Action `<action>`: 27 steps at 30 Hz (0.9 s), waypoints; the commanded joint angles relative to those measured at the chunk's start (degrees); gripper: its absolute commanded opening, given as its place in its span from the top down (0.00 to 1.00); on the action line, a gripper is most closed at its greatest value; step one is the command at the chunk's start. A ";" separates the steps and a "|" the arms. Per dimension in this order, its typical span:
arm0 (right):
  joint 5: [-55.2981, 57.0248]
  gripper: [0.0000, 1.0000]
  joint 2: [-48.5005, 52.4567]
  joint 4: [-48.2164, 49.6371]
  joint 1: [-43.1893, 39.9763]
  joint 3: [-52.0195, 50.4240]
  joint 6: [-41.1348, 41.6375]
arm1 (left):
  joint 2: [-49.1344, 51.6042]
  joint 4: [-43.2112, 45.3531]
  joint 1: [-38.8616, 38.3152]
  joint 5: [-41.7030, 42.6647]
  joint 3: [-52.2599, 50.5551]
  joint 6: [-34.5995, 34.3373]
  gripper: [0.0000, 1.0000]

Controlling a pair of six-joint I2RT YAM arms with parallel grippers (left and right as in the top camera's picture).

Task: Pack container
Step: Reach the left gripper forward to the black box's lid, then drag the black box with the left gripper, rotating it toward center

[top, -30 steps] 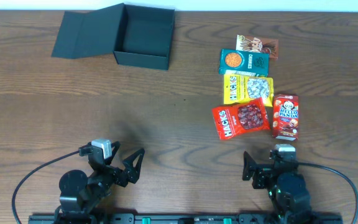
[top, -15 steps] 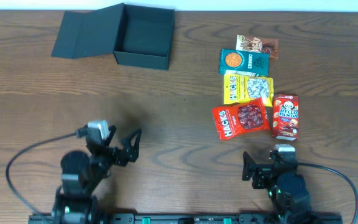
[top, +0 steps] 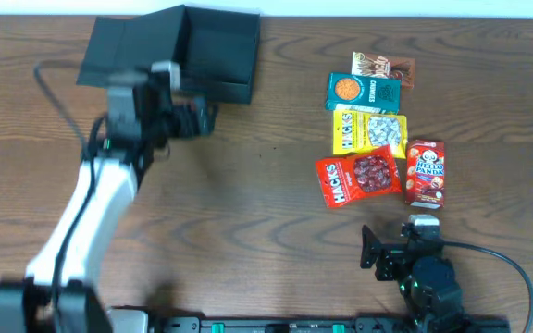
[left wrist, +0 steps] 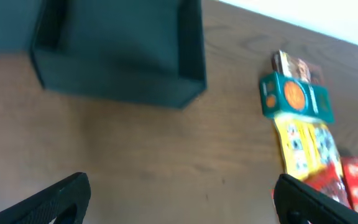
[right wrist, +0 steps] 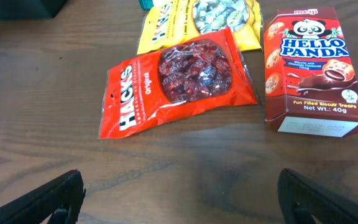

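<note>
Since the container sits far left on the surface with its flap lid thrown open, ready for filling, your left pincer hovers just in front of it, jaws wide and empty. Your right pincer gapes empty too, facing the red Hacks bag and Hello Panda box, likely first picks.

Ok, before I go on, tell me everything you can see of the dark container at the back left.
The container is a shallow rectangular box, matte dark green-black, cardboard by its look. Its hinged flap lid is open, folded back to the left. What shows of the inside looks empty. It sits on the wooden table near the far edge, apart from the snack packets. The left gripper, open, hovers by its front wall without touching it.
</note>
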 commanded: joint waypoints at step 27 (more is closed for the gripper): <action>0.20 0.01 -0.35 -0.02 -0.42 -0.63 -0.22 | 39.30 -15.80 -3.37 -7.56 37.81 0.61 0.05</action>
